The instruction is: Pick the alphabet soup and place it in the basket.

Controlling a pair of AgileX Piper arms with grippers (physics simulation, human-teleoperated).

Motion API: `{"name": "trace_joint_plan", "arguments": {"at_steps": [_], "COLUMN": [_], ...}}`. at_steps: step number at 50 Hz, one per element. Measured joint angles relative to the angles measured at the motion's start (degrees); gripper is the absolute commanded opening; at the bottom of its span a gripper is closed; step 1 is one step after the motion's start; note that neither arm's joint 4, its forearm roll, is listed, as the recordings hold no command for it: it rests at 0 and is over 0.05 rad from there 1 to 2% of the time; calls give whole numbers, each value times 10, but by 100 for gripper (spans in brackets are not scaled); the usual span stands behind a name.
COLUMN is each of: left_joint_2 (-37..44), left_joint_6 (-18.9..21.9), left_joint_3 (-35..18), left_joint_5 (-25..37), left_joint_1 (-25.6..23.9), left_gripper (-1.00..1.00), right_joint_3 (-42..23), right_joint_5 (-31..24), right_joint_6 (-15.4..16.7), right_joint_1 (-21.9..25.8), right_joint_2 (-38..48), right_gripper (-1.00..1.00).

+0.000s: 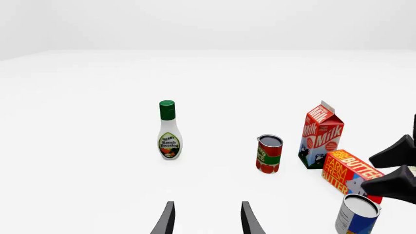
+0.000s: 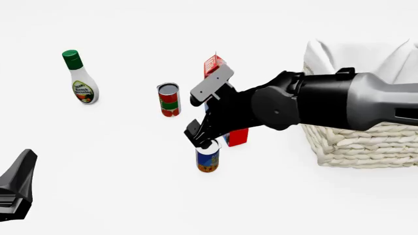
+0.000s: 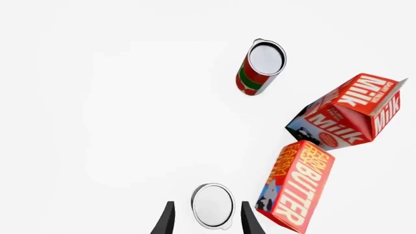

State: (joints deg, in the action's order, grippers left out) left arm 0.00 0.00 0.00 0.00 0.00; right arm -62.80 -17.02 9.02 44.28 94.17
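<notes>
Front view: basket (image 2: 365, 147) sits behind the right arm, well apart from the right gripper (image 2: 203, 142). Milk carton (image 3: 348, 112) and butter box (image 3: 295, 192) stand just beside that gripper. Soup can (image 3: 213, 205) stands upright directly under it, between its spread fingers (image 3: 167, 219); contact not discernible. Left gripper (image 1: 206, 219) spread, holding nothing, hangs well apart from the can.

From the front we see the dark right arm (image 2: 313, 100) covering most of the red-and-white milk carton (image 2: 214, 64) and red butter box (image 2: 237, 137), the woven cream basket (image 2: 365, 142) running off the frame's right edge, and the bottle's (image 2: 80, 78) small label print unreadable.
</notes>
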Motion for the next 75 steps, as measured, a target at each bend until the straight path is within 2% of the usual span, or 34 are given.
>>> {"name": "trace_joint_plan", "arguments": {"at_steps": [33,57,75], "left_joint_2": [0,0,0], "left_joint_6": [0,0,0], "left_joint_3": [0,0,0], "left_joint_5": [0,0,0], "left_joint_1": [0,0,0], "left_gripper": [100,100,100], "right_joint_3": [-3,-4,1], "right_joint_5": [15,47,52], "right_joint_6": [7,-6,2], "right_joint_1": [-8,-10,-23], "right_joint_2": [41,106,112], "right_gripper": [100,100,100]}}
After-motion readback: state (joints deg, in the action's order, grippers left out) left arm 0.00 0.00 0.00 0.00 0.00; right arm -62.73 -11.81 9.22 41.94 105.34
